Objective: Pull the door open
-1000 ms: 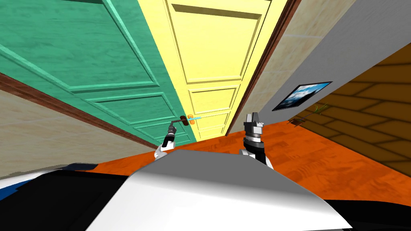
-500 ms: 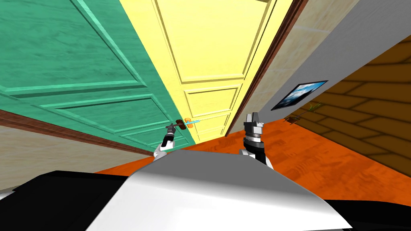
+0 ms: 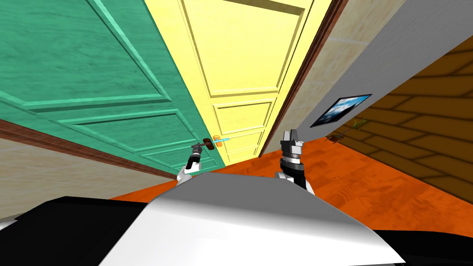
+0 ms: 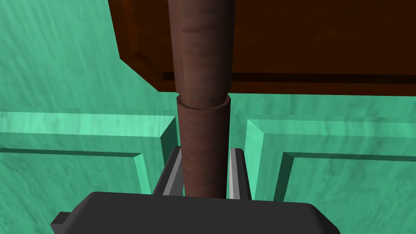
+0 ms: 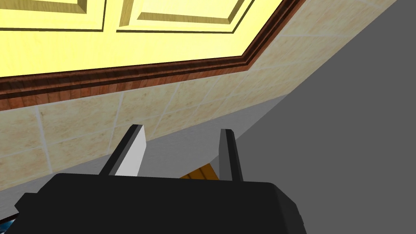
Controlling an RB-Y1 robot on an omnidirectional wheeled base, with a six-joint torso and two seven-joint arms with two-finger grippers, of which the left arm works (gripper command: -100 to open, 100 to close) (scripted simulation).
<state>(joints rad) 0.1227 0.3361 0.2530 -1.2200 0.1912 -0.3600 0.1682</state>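
- the left gripper is closed tight on the brown door handle; both fingers are pressed flat against the round lever's sides, one each side, no gap to be seen
- the lever is seen running from between the fingers up across a dark brown backplate; a stepped collar is visible partway along it
- the backplate is mounted on the green door, whose raised panels can be made out on either side of the fingers
- from the head camera, the left gripper is found low on the green door, right at the handle, near that door's edge
- a yellow door is set right beside the green one, edge to edge; a small blue lever is fitted on it, just past the brown handle
- the right gripper is held up well apart from both handles, over the orange floor; its fingers are spread with nothing between them
- a framed picture is hung on the grey wall further right
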